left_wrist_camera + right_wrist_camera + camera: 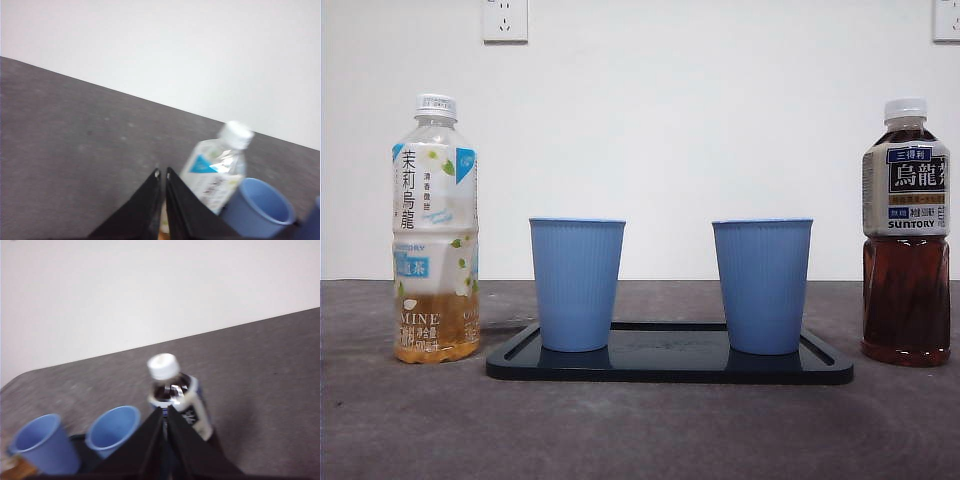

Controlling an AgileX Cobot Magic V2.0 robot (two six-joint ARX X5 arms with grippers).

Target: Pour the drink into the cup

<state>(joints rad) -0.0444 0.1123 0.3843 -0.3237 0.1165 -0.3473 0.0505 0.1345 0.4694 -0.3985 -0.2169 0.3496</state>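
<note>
Bottles upright, caps up, flanking two cups on a tray.
Jasmine tea bottle (436,230), nearly empty, stands on the counter (640,430); left cup (577,283), right cup (762,285) on the black tray (670,368); dark oolong bottle (906,235), fuller. Left claw (163,175) and right claw (164,412) hang above, jaws together.
</note>
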